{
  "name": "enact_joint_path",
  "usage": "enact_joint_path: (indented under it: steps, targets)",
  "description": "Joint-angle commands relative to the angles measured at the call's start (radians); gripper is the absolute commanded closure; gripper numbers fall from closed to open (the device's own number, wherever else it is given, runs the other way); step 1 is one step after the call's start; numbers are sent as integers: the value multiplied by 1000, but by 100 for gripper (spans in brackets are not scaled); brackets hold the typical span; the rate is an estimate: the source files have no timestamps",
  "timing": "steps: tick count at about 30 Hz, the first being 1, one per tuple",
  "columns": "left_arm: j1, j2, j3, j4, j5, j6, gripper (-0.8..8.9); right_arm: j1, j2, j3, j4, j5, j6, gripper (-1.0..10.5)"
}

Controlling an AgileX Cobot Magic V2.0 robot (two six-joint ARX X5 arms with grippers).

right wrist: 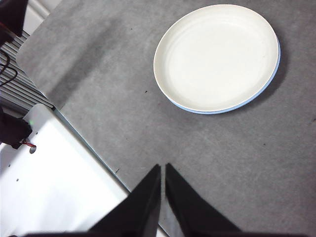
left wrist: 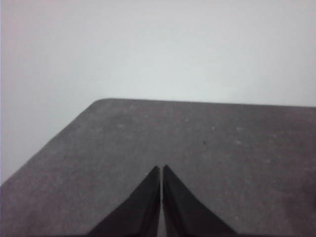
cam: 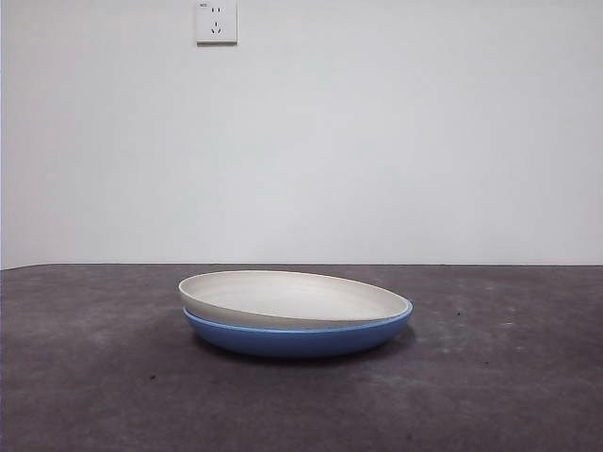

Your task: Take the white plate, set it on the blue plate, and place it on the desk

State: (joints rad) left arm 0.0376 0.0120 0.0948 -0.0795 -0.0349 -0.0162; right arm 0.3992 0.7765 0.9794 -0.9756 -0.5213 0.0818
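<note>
White plate (cam: 292, 297): sits nested in the blue plate (cam: 300, 339), tilted, its left rim riding higher than its right in the front view; the pair rests on the desk (cam: 85, 377) near its middle
Task stage: the stacking looks done, judged from how the plates lie; whether the white plate must come off again onto the desk is not clear from the task wording
Right gripper (right wrist: 163, 170): jaws pressed together, holding nothing; high above the desk near its edge; the white plate (right wrist: 217, 57) lies well ahead of the tips, off to one side, with bare desk (right wrist: 123, 98) between
Left gripper (left wrist: 161, 172): jaws pressed together, empty; only bare desk (left wrist: 197, 148) and wall ahead, no plate in its view
Nearer arm: the right, by my reading, since it alone sees the stack
Long axis: none; the plates are round, so any rim point would serve
Blue plate (right wrist: 228, 109): from above only a thin crescent of rim shows
Hidden: neither arm appears in the front view; the blue plate's inside is covered
</note>
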Motion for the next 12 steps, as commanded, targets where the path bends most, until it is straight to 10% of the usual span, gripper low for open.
enact_joint_path:
  steps: [1,12]
  targets:
    - [2,-9,-27,5,-3,1,804,7,6,17,10,-2,-11,939]
    - [2,-9,-84,-61,-3,0,804,7,6,18,10,-2,-11,939]
